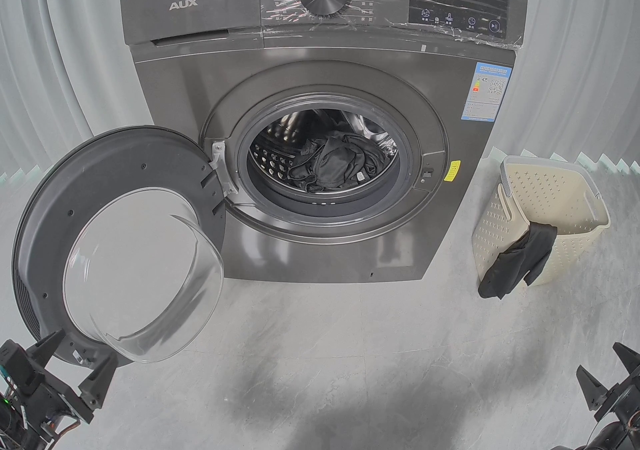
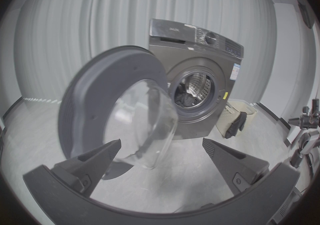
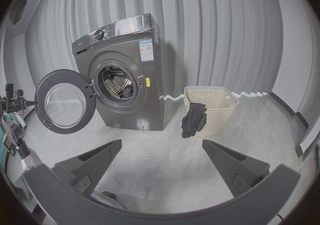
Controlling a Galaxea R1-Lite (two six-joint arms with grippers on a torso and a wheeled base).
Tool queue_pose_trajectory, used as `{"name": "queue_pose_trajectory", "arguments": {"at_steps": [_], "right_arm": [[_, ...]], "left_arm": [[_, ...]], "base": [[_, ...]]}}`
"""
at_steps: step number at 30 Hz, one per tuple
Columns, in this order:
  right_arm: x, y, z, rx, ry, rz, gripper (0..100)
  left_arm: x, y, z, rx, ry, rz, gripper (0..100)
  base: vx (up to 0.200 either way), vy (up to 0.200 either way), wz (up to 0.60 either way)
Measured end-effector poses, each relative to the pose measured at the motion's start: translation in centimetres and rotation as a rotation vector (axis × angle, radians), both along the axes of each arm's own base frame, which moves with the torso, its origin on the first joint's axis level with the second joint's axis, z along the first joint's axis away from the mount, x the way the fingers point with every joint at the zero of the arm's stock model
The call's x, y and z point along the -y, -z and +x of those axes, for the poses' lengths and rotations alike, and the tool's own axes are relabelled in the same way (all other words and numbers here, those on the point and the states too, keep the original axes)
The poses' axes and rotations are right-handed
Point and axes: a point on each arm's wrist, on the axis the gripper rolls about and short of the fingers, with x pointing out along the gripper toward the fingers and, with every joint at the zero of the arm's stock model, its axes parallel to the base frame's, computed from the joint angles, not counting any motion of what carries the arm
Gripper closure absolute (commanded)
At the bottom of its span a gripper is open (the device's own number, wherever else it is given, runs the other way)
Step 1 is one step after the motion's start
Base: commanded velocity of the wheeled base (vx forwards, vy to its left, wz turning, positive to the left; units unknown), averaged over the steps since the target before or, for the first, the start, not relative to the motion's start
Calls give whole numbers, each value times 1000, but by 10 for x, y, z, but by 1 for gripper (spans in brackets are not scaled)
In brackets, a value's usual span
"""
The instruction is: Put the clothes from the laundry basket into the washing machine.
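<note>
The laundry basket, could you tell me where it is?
Head view, right side: the laundry basket stands on the floor beside the washing machine, black garment over its rim.

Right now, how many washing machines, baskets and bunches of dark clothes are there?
Washing machine: 1
Laundry basket: 1
Bunches of dark clothes: 2, the drum bunch and the rim bunch hanging over the basket's edge
Total: 4

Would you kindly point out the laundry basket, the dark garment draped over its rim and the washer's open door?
laundry basket (image 1: 567,195), head view, perforated inner wall.
dark garment (image 1: 523,258), head view, middle of the hanging cloth.
open door (image 1: 113,161), head view, grey outer ring.
</note>
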Motion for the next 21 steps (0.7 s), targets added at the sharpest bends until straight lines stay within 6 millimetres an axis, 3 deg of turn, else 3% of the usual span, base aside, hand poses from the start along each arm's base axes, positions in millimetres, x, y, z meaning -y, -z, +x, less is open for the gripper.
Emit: {"name": "queue_pose_trajectory", "arguments": {"at_steps": [9,21], "right_arm": [[-1,16,-25,97,34,-33,0],[-2,20,-32,171,47,-51,0]], "left_arm": [[-23,13,-31,47,-144,-46,0],[-33,32,-61,133,-277,-64,0]], "base": [[0,0,0],[0,0,0]]}}
